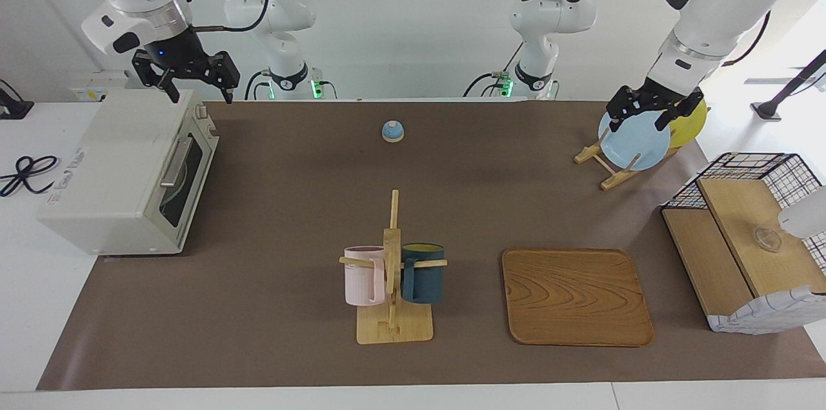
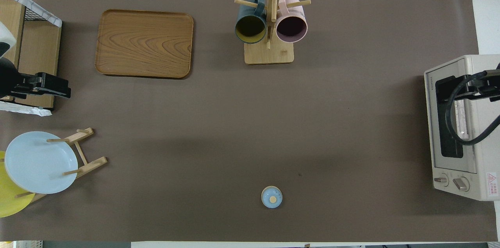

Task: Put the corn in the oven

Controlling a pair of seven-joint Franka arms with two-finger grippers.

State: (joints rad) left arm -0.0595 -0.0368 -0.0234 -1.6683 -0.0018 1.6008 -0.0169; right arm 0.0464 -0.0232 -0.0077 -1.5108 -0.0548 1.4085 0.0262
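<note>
The cream-white oven [image 1: 122, 171] stands at the right arm's end of the table, its dark glass door shut; the overhead view shows its two knobs [image 2: 453, 181]. No corn shows in either view. My right gripper [image 1: 200, 95] hangs open and empty over the oven's top, at the corner nearest the robots. At the left arm's end, my left gripper [image 1: 637, 119] is open and empty above the pale blue plate [image 1: 632, 142]; this arm waits.
A small blue dome-shaped lid [image 1: 392, 131] lies near the robots at mid-table. A wooden mug tree [image 1: 392, 268] carries a pink mug and a dark blue mug. Beside it lies a wooden tray [image 1: 574, 297]. A wire-and-wood basket [image 1: 748, 248] stands at the left arm's end.
</note>
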